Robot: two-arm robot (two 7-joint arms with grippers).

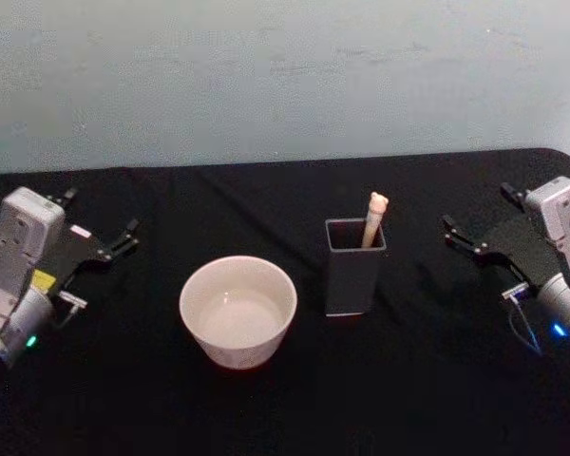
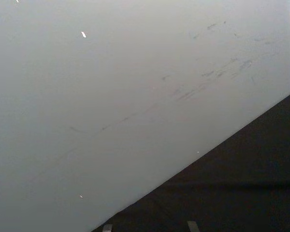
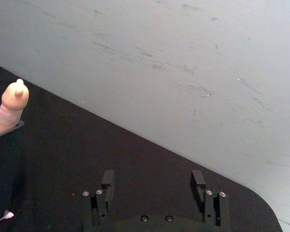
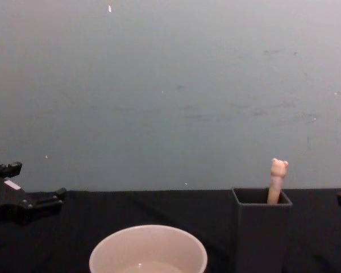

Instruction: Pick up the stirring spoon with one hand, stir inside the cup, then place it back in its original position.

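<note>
Stirring spoon (image 1: pixel 374 218) is standing in the dark grey holder (image 1: pixel 351 275), its bear head poking above the rim; cream cup (image 1: pixel 237 347) is sitting just beside the holder, on the side toward the tabletop's (image 1: pixel 408 380) left edge; left gripper (image 1: pixel 100 217) is hanging over that left edge, jaws spread, empty; right gripper (image 1: pixel 480 214) is hanging near the right edge, jaws likewise apart.

We see a plain pale grey-blue wall (image 1: pixel 285 76) across the far side, marked with faint dark scuffs (image 3: pixel 150 63) and a few small bright specks. Before it stands a table covered in black cloth (image 1: pixel 408 380), reaching left to right, its far right corner (image 1: pixel 562 158) rounded. The light is soft and even.
</note>
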